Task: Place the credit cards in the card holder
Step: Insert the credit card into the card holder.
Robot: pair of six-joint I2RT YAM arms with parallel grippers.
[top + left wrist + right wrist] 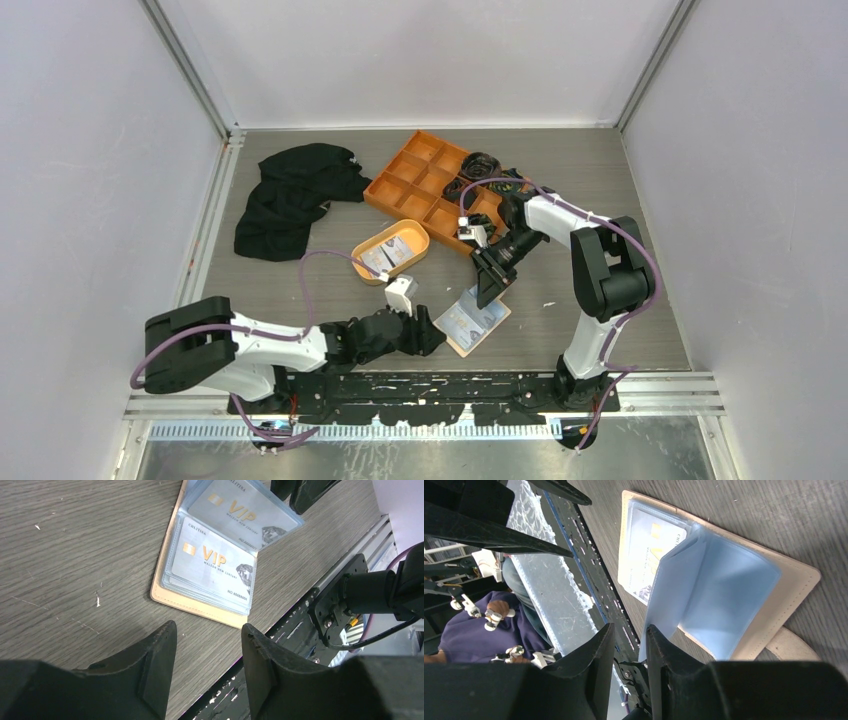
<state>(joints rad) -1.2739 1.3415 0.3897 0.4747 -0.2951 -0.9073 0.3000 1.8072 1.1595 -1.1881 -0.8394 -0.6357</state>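
A black cloth (pixel 292 195) is seen lying at the far left of the counter (pixel 300 285). The left gripper (pixel 209 627) is held low over the counter near its front edge. Its jaws are set about half open and nothing is held between them. An oval orange dish (pixel 420 243) is placed beyond that gripper, and loose credit cards (pixel 388 257) are seen lying in it.

The card holder (pixel 472 318) is laid open on the counter just right of the left gripper, near the front edge. White cards with gold print are seen filed in its clear sleeves (pixel 215 562).

The right gripper (pixel 630 630) is positioned just above the holder's far side, pointing down. Its jaws are narrowly parted. One clear sleeve (pixel 694 585) is raised off the stack, and its lower corner is found at the gap between the jaws. Whether it is touched cannot be told.

An orange divided tray (pixel 420 180) is placed at the back, with black cables (pixel 485 167) at its right end.
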